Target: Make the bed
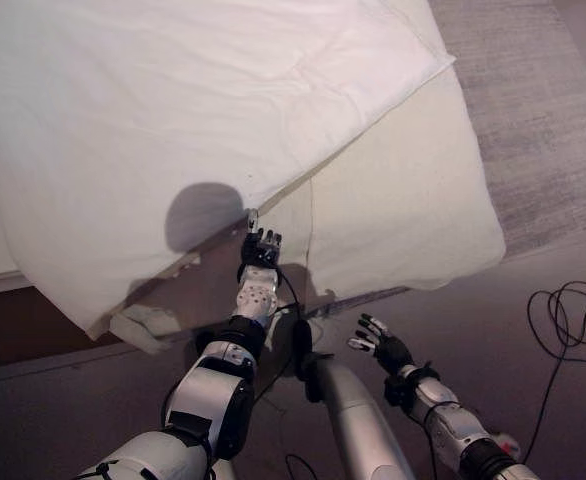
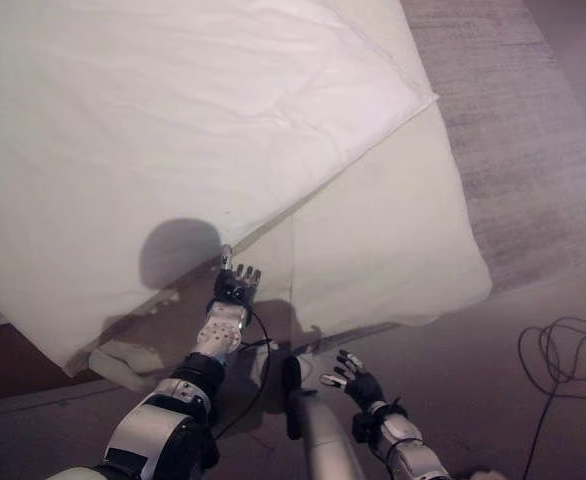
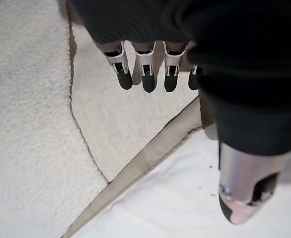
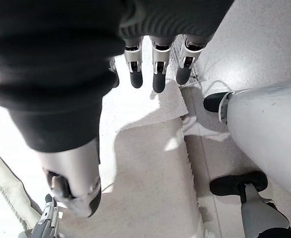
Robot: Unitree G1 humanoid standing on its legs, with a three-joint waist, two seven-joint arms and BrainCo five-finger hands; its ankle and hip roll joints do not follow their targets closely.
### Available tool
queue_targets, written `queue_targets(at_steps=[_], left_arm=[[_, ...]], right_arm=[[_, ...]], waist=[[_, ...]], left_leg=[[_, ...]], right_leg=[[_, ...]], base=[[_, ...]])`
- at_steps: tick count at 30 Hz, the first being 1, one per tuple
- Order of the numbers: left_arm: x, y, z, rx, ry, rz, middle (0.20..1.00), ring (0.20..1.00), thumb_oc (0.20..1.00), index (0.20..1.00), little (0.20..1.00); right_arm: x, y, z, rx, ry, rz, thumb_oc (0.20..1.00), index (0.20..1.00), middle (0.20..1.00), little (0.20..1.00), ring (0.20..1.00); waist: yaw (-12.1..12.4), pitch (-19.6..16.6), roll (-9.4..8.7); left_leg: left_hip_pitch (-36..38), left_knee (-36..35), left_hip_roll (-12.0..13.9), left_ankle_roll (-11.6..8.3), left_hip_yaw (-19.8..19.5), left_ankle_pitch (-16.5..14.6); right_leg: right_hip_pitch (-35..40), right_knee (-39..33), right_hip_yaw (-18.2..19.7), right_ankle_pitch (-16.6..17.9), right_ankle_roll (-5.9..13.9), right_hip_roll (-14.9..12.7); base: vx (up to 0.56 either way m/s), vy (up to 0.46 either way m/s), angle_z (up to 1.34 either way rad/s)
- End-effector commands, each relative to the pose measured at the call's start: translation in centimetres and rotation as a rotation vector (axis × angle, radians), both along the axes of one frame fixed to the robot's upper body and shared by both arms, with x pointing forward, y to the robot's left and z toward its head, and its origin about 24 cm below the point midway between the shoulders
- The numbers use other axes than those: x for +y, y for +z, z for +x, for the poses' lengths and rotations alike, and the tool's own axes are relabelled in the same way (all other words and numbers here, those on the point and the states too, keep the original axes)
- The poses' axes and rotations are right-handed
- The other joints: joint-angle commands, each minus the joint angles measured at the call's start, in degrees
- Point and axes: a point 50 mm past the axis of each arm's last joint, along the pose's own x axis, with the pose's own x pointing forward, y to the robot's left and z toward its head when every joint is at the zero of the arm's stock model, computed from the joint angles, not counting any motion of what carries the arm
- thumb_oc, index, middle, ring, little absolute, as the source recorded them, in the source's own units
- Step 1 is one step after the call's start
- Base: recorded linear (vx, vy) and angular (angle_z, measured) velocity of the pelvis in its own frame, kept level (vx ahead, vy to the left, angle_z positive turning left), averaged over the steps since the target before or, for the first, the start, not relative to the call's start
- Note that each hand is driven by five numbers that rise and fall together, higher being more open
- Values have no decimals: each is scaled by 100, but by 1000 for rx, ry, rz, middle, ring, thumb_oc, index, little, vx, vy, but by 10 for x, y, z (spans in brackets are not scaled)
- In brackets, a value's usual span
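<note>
fingers relaxed and holding nothing on both hands; white duvet (image 1: 173, 120) spread across the bed, near edge overhanging; cream sheet (image 1: 393, 220) draped right of it; left hand (image 1: 260, 250) just below the duvet edge; right hand (image 1: 381, 345) low, well apart.

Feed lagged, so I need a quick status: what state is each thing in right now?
Duvet: askew on the bed, its lower edge hanging off the side.
Sheet: exposed, draping over the bed's corner.
Left hand: open, at the duvet's edge.
Right hand: open, holding nothing, above the floor.
</note>
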Motion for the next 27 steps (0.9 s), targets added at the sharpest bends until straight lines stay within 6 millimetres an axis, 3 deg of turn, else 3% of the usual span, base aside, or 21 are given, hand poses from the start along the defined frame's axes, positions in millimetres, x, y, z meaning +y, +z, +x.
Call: queue_targets(at_steps=[1, 11, 18, 27], left_arm=[[-3, 29, 11, -53, 47, -57, 1000, 1000, 1000, 1000, 1000], [22, 40, 16, -49, 154, -55, 1000, 1000, 1000, 1000, 1000], [70, 68, 27, -144, 264, 8, 1000, 1000, 1000, 1000, 1000], [107, 99, 31, -268, 334, 73, 1000, 1000, 1000, 1000, 1000]], right_arm=[[2, 23, 10, -120, 14, 30, 1000, 1000, 1000, 1000, 1000], [1, 27, 10, -137, 16, 27, 1000, 1000, 1000, 1000, 1000], [-1, 30, 8, -156, 42, 19, 1000, 1000, 1000, 1000, 1000], [3, 31, 2, -162, 86, 28, 1000, 1000, 1000, 1000, 1000]], waist=[[32, 82, 7], [21, 128, -27], [-67, 112, -155], [-147, 36, -265]], left_leg=[[-185, 631, -116, 209, -4, -638], [-252, 637, -114, 213, 22, -630], [-438, 770, -58, 208, 27, -678], [-768, 920, 6, 201, 26, -730]], right_leg=[[34, -803, -13, 901, 542, -9], [-44, -797, -9, 932, 569, -20], [-222, -733, 10, 955, 601, -12], [-525, -670, 12, 992, 662, 0]], base=[[0, 0, 0], [-1, 0, 0], [0, 0, 0], [8, 18, -2]])
